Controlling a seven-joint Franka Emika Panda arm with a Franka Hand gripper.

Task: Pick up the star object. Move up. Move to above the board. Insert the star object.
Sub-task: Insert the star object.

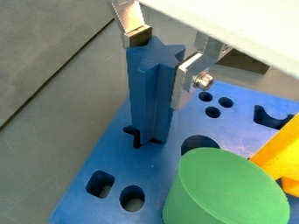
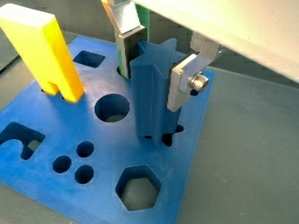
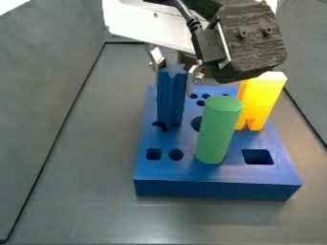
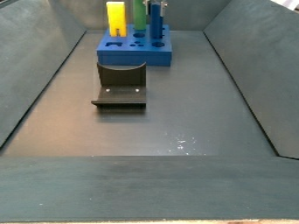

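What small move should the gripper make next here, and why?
Probably shift a little to the left in the close side view, to line the star up with its hole. The gripper holds the star object upright by its top, its lower end just off the star hole in the board and standing tall, so not yet seated.

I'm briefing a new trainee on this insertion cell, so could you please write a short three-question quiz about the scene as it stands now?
1. True or false: the gripper has its fingers on either side of the star object, near its top.
2. Where is the star object's lower end? A) lying on the floor B) at the star-shaped hole in the board C) on top of the green cylinder
3. Fill in: in a side view, the piece standing in the board behind the green cylinder is the ____ block.

Key: 1 true. 2 B; it is just off the hole, not yet in it. 3 yellow-orange.
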